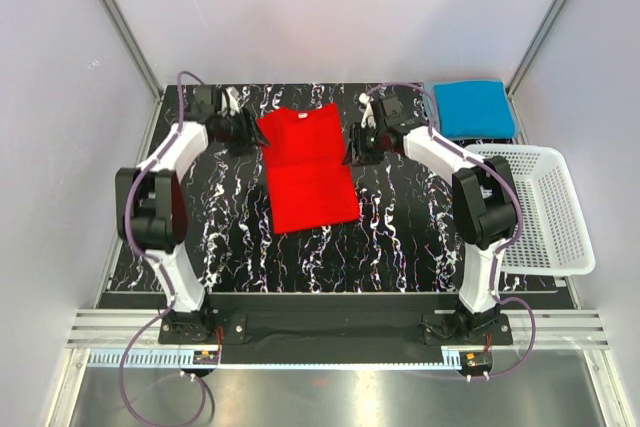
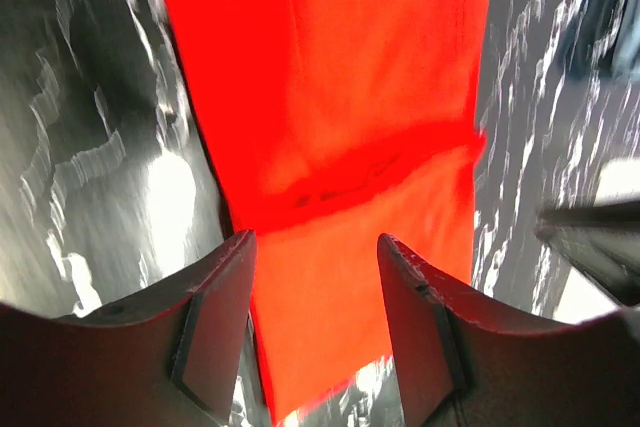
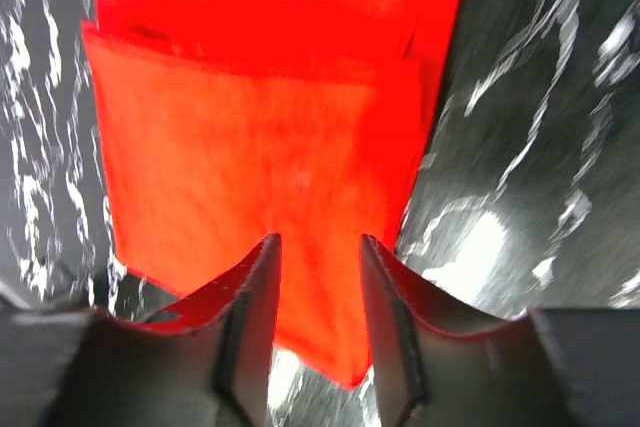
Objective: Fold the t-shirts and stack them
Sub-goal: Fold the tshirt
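Note:
A bright red t-shirt [image 1: 306, 167] lies flat on the black marbled table, its sides folded in to a long strip with the near end doubled over. My left gripper [image 1: 243, 130] hovers at its far left corner, jaws open over the cloth [image 2: 330, 147] with nothing pinched. At the middle of the right edge my right gripper [image 1: 357, 144] is also open above the red cloth [image 3: 270, 147]. A folded bright blue t-shirt [image 1: 473, 107] rests at the back right corner.
A white mesh basket [image 1: 545, 209] stands at the table's right edge, beside the right arm. Grey walls and metal frame posts close in the back and sides. The arm bases are bolted along the near edge.

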Motion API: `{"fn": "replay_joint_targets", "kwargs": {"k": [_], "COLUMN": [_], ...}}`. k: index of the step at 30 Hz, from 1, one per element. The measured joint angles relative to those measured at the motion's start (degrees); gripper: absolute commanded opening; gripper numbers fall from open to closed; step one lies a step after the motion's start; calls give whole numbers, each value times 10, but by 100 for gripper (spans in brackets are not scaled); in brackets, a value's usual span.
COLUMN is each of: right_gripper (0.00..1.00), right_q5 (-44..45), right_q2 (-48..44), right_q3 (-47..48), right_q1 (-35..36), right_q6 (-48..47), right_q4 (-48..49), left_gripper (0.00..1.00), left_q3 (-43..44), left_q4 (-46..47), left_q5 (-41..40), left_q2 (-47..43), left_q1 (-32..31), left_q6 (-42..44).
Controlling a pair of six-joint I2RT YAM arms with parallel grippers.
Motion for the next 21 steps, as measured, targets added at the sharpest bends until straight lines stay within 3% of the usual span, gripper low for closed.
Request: {"fn": "replay_joint_targets", "kwargs": {"k": [5, 9, 16, 21], "right_gripper": [56, 58, 50, 40], "right_q5": [-7, -11, -37, -40], "right_q2": [-25, -53, -72, -72], "right_q3": [-59, -105, -178, -212], "right_q1": [8, 8, 8, 7], "right_q6": [9, 14, 26, 31], "right_q4": [-40, -66, -59, -46], "left_gripper": [59, 60, 62, 58], "left_q3": [-202, -328, -461, -496], "left_q4": [29, 41, 81, 123], "left_q5": [-21, -24, -52, -50], "left_q2": [-136, -207, -264, -277], "left_q1": [-68, -99, -114, -118], "left_q6": [-17, -40, -65, -88]}}
